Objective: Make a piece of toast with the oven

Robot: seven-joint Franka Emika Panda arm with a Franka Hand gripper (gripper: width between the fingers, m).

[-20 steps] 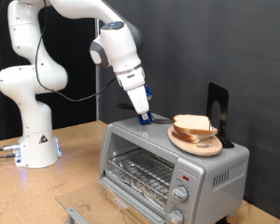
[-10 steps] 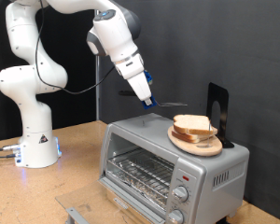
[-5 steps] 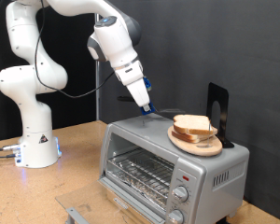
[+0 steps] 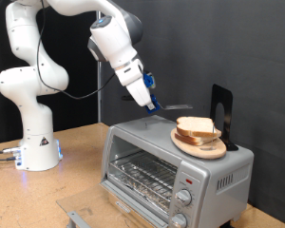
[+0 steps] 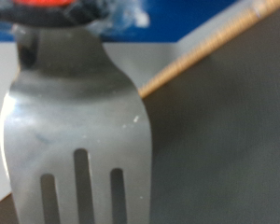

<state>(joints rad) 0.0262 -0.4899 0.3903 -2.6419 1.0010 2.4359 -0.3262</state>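
The silver oven (image 4: pixel 152 161) stands at the exterior view's lower right, its glass door open and a bare wire rack (image 4: pixel 142 174) inside. On its top, a round wooden plate (image 4: pixel 201 146) carries stacked bread slices (image 4: pixel 198 128). No single piece of toast apart from that stack is in view. My gripper (image 4: pixel 150 102) hangs above the oven top, to the exterior view's left of the plate, shut on a metal slotted spatula (image 4: pixel 177 106) whose blade points toward the bread. The spatula blade (image 5: pixel 79 131) fills the left half of the wrist view.
Two round knobs (image 4: pixel 184 198) and a red light (image 4: pixel 188 179) sit on the oven's front panel. A black upright stand (image 4: pixel 221 114) rises behind the plate. The robot base (image 4: pixel 36 152) stands on the wooden table (image 4: pixel 71 176) at the exterior view's left.
The gripper has lifted the spatula off the oven top. It dipped slightly half a second ago and has risen again, with the blade nearly level.
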